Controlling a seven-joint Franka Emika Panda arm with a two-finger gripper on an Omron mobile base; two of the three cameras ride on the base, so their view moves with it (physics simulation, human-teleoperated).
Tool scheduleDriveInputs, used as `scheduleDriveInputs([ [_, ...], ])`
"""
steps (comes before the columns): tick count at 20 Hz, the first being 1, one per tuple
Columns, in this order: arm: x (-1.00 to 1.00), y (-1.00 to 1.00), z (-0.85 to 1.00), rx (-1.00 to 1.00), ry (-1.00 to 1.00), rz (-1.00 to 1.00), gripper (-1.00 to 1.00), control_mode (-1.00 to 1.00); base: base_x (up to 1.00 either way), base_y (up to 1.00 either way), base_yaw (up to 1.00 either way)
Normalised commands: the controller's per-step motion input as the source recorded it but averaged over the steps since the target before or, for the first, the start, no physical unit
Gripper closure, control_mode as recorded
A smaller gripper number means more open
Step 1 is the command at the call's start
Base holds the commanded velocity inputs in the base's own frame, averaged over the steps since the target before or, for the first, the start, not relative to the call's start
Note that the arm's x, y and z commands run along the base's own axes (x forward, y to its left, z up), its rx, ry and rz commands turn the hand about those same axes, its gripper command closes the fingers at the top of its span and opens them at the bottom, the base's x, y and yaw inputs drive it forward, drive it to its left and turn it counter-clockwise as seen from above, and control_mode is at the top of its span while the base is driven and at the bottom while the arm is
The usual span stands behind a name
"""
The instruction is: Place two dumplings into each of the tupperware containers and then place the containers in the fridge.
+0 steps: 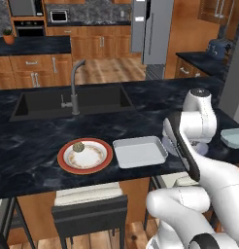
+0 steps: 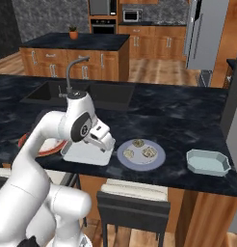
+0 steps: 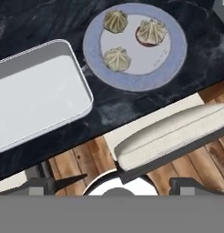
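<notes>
Three dumplings [image 3: 117, 58] lie on a round blue-grey plate [image 3: 174, 61] near the counter's front edge; the same dumplings [image 2: 139, 149] show in the right base view. One more dumpling [image 1: 78, 146] sits on a red-rimmed plate [image 1: 68, 168]. A pale blue-grey tupperware container [image 2: 207, 162] stands empty to the right of the blue plate, and it [image 1: 233, 137] also shows behind my arm. My gripper [image 3: 118, 183] hangs open and empty above the counter's front edge, between the white tray and the blue plate, holding nothing. The fridge [image 2: 204, 34] stands far behind the counter.
A white square tray [image 1: 139, 151] lies empty between the two plates. A sink with a tall faucet [image 1: 74, 87] is set into the dark counter [image 2: 178, 116] behind them. Cushioned stools [image 3: 173, 134] stand below the counter's front edge.
</notes>
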Motion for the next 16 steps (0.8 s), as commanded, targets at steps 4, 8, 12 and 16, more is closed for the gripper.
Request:
scheduleDriveInputs([
  [4,0.13,-0.86,-0.37,0.06,-0.03,-0.16,-1.00,-1.00,0.00,0.00,0.00],
  [8,0.44,-0.74,-0.29,0.02,-0.03,-0.02,-1.00,-1.00,0.00,0.00,0.00],
  [12,0.71,-0.42,-0.28,0.02,-0.02,0.00,-1.00,-1.00,0.00,0.00,0.00],
  [16,0.73,-0.47,-0.25,0.00,0.00,0.00,-1.00,-1.00,0.00,0.00,0.00],
])
